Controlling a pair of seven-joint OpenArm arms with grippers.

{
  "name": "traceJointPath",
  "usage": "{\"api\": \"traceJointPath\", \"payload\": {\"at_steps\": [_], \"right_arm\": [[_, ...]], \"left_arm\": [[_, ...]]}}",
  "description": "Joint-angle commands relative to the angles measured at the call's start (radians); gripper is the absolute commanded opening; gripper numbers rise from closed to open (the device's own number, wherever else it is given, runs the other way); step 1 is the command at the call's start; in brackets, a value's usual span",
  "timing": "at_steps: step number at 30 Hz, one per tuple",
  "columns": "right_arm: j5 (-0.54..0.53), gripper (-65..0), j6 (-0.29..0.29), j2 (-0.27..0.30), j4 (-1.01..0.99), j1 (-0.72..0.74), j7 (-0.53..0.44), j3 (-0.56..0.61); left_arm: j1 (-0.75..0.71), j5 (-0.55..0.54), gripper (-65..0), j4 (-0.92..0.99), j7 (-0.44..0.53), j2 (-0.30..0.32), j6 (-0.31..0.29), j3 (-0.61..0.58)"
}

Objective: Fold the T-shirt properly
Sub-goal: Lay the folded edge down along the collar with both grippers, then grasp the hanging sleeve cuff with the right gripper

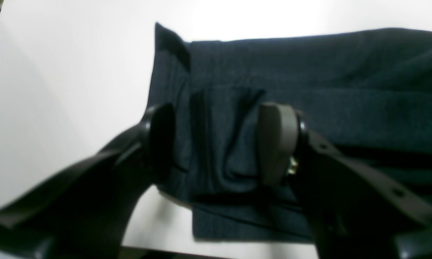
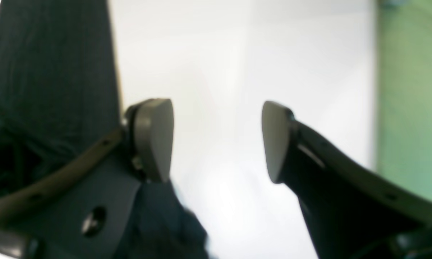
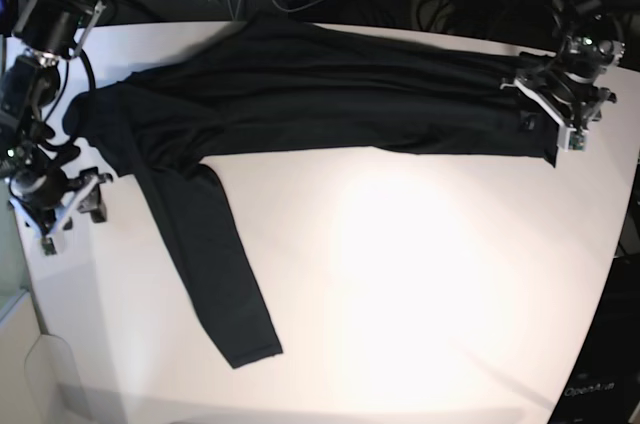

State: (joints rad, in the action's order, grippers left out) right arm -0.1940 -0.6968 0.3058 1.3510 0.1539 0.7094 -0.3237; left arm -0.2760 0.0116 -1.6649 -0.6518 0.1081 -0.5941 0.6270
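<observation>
Black T-shirt lies spread across the white table, both the left gripper and right gripper parted and holding nothing.

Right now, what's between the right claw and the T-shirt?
Only bare white table. In the base view the right claw sits just beside the T-shirt, and in the right wrist view its pads frame nothing but tabletop.

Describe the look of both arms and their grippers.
The left gripper has curved black fingers with small holes and flat grey pads. The right gripper matches: dark curved fingers, grey pads. In the base view both arms are black, with white brackets at the wrists and black cables along the links.
</observation>
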Motion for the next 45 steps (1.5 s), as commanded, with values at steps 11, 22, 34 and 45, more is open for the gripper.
{"api": "traceJointPath", "payload": {"at_steps": [11,22,34,45], "right_arm": [[-0.011,-26.3,-0.001,0.022,-0.476,0.411,-0.173,0.367],[0.15,-26.3,-0.001,-0.066,-0.919,0.583,-0.541,0.447],[0.147,-26.3,-0.001,-0.023,-0.945,0.588,-0.61,0.446],[0.147,-26.3,-0.001,-0.004,-0.944,0.54,-0.613,0.446]], "left_arm": [[0.005,-0.002,-29.8,-0.021,0.014,-0.026,0.006,0.001],[0.01,-0.002,-29.8,-0.022,-0.05,-0.025,0.006,0.001],[0.016,-0.002,-29.8,-0.053,-0.05,-0.025,0.007,0.001],[0.017,-0.003,-29.8,-0.053,-0.05,-0.026,0.007,0.0]]}}
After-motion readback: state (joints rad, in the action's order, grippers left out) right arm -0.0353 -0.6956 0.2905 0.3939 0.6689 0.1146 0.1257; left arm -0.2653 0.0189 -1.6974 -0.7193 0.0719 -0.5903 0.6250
